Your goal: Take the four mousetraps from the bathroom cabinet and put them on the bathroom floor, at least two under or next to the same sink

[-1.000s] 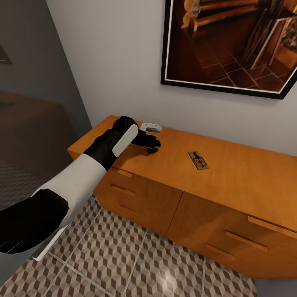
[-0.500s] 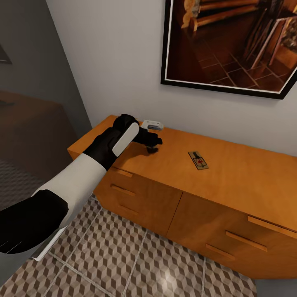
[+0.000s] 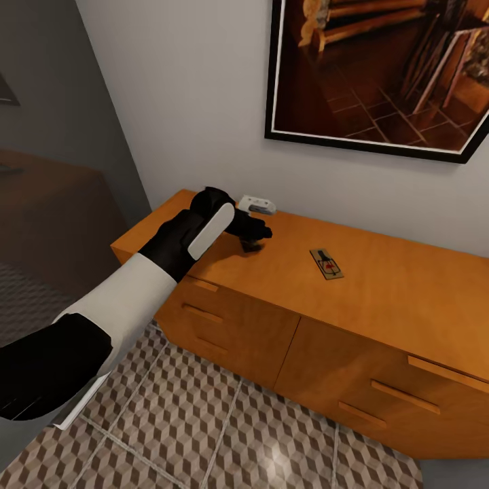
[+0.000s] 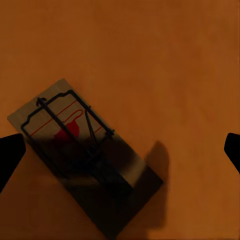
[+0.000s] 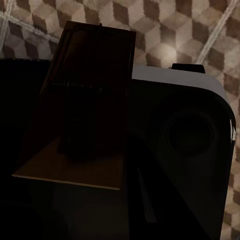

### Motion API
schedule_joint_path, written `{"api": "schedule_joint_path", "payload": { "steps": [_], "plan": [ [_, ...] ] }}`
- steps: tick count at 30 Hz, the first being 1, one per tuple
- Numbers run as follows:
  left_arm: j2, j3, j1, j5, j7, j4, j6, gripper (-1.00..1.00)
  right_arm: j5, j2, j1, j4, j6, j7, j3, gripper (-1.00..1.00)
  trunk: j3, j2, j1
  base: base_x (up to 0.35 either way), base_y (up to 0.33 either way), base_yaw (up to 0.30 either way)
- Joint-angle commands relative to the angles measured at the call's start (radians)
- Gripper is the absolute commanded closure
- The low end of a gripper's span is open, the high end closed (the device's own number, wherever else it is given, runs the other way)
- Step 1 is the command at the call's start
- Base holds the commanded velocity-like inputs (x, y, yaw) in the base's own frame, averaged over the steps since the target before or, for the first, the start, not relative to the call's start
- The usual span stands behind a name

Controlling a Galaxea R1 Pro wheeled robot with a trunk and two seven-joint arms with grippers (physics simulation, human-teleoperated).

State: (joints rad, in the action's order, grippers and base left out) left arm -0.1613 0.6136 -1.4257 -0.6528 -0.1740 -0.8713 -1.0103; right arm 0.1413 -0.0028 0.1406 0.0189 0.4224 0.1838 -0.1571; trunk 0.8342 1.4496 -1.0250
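Orange-brown wood fills the space under the left gripper (image 3: 257,234), which reaches forward on a straightened arm and hovers low over the top of the cabinet (image 3: 380,285). Since a second ago it has crept a little to the right along that top. Its jaws stand wide apart, the two dark fingertips (image 4: 10,152) flanking a mousetrap (image 4: 82,152) that lies flat between them — nearer one tip than the other, untouched. The board is tan, with black wire and a red mark, half under the gripper's shadow. A second mousetrap (image 3: 327,263) lies off to the right of the jaws. The right gripper's jaws are closed on a third mousetrap (image 5: 85,107) — dim, above the bathroom floor (image 5: 190,30).
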Motion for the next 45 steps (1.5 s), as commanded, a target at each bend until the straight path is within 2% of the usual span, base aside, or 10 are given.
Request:
{"api": "schedule_joint_path", "payload": {
  "steps": [1, 16, 21, 24, 25, 27, 30, 45],
  "plan": [
    [0.0, 0.004, -0.001, -0.011, -0.01, -0.001, -0.002, -1.0, 0.014, 0.0, 0.0, -0.001, 0.002, 0.006, -0.007, 1.0, 0.001, 0.0, 0.0, 0.0, 0.0, 0.0],
    [0.002, 0.016, -0.001, -0.01, -0.011, 0.002, -0.001, -1.0, 0.014, 0.0, 0.0, -0.001, 0.002, 0.006, -0.007, 1.0, 0.001, 0.0, 0.0, 0.0, 0.0, 0.0],
    [0.002, 0.034, -0.001, -0.01, -0.017, 0.004, 0.0, -1.0, 0.014, 0.0, 0.0, -0.001, 0.002, 0.006, -0.007, 1.0, 0.001, 0.0, 0.0, 0.0, 0.0, 0.0],
    [0.002, 0.054, -0.001, -0.01, -0.052, 0.004, 0.0, -1.0, 0.014, 0.0, 0.0, -0.001, 0.002, 0.007, -0.007, 1.0, 0.001, 0.0, 0.0, 0.0, 0.0, 0.0],
    [0.002, 0.062, -0.001, -0.01, -0.08, 0.003, 0.0, -1.0, 0.014, 0.0, 0.0, -0.001, 0.002, 0.007, -0.007, 1.0, 0.001, 0.0, 0.0, 0.0, 0.0, 0.0],
    [0.002, 0.069, -0.001, -0.01, -0.119, 0.002, -0.001, -1.0, 0.014, 0.0, 0.0, -0.002, 0.002, 0.007, -0.007, 1.0, 0.001, 0.0, 0.0, 0.0, 0.0, 0.0],
    [0.002, 0.074, -0.001, -0.01, -0.146, 0.002, -0.002, -1.0, 0.014, 0.0, 0.0, -0.001, 0.002, 0.006, -0.007, 1.0, 0.001, 0.0, 0.0, 0.0, 0.0, 0.0],
    [0.002, 0.078, -0.001, -0.01, -0.166, 0.002, -0.002, -1.0, 0.014, 0.0, 0.0, -0.001, 0.002, 0.007, -0.007, 1.0, 0.001, 0.0, 0.0, 0.0, 0.0, 0.0]
  ]
}}
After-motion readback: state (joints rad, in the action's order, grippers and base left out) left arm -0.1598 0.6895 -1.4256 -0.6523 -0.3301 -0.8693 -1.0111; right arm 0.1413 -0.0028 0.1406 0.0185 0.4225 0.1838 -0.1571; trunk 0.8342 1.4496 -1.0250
